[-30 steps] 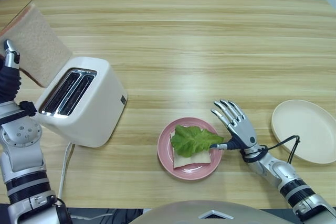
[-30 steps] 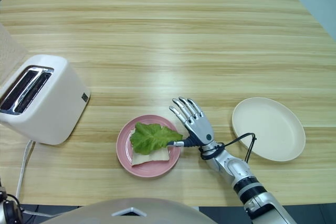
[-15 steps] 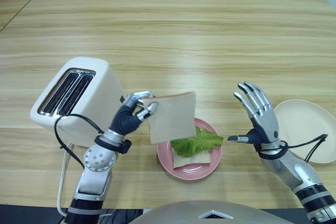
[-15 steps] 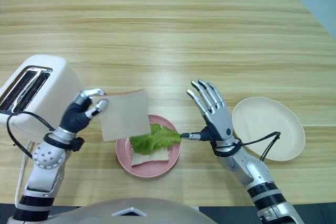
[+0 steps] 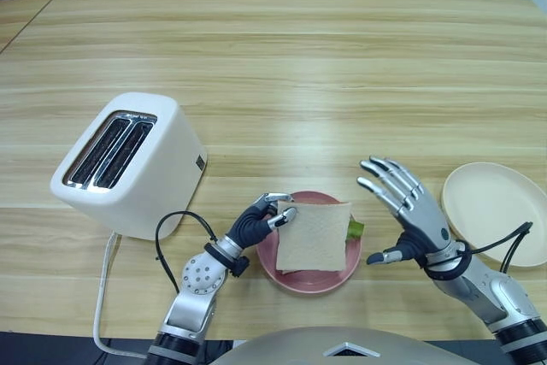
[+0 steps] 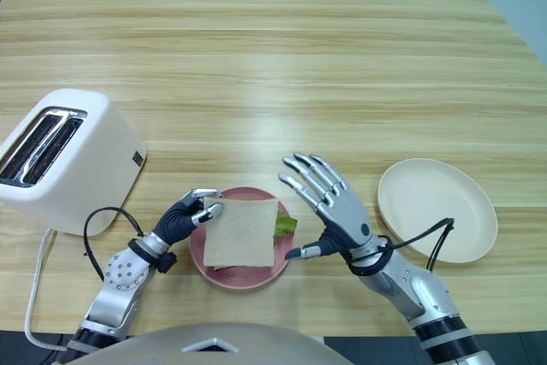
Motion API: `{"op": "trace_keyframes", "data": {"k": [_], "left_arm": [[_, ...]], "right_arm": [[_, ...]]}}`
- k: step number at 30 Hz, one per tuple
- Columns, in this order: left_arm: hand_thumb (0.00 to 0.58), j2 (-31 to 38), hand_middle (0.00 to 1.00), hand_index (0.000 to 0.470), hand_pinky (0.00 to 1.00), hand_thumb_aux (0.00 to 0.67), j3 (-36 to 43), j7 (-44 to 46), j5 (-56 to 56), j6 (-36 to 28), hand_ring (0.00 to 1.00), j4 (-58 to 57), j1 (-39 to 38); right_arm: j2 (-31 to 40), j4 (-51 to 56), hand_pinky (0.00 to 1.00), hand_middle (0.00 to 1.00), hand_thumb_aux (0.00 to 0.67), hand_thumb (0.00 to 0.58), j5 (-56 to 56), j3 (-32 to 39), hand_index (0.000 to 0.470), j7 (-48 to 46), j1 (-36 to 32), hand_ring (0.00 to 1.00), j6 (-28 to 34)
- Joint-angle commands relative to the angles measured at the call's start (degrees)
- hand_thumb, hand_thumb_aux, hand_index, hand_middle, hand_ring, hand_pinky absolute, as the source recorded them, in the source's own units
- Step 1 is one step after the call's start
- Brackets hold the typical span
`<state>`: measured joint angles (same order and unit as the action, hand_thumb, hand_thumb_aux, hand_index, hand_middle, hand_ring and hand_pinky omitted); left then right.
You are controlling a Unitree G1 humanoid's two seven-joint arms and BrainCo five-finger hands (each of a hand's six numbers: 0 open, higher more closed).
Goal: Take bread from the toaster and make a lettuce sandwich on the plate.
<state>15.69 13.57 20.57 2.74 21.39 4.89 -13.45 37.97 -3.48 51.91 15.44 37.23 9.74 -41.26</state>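
A slice of bread lies on the pink plate, covering the lettuce, of which a green tip pokes out at the right. My left hand sits at the plate's left edge, its fingers pinching the bread's top-left corner. My right hand hovers open just right of the plate, fingers spread, touching nothing. The white toaster stands at the left with both slots looking empty.
A cream plate rests on the right side of the table, close behind my right wrist. The toaster's white cord runs down to the front edge. Bare wooden table stretches across the far side.
My left hand has lowered the bread from above the plate's left side down onto the lettuce. The right hand has shifted slightly, staying open.
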Motion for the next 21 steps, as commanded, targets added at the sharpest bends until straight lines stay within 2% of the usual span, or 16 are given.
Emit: {"op": "trace_keyframes", "data": {"k": [1, 11, 21], "left_arm": [[0.580, -1.9, 1.00, 0.470, 1.00, 0.670, -0.1, -0.9, -0.6, 0.1, 1.00, -0.6, 0.7], [0.580, -2.2, 1.00, 0.470, 1.00, 0.670, -1.0, -2.7, -3.7, 0.3, 1.00, -2.4, -0.6], [0.580, -1.5, 1.00, 0.470, 1.00, 0.670, -0.6, -6.5, -11.2, 4.7, 1.00, -10.3, 0.4]], "right_arm": [[-0.6, 2.0, 0.00, 0.00, 0.000, 0.000, 1.2, 0.6, 0.000, -1.3, -0.2, 0.00, -0.9], [-1.3, 2.3, 0.00, 0.00, 0.000, 0.000, 2.3, 2.0, 0.000, -3.6, 0.2, 0.00, -3.7], [-2.6, -2.1, 0.00, 0.00, 0.000, 0.000, 0.0, 1.2, 0.000, -5.1, 1.0, 0.00, -7.2]]}}
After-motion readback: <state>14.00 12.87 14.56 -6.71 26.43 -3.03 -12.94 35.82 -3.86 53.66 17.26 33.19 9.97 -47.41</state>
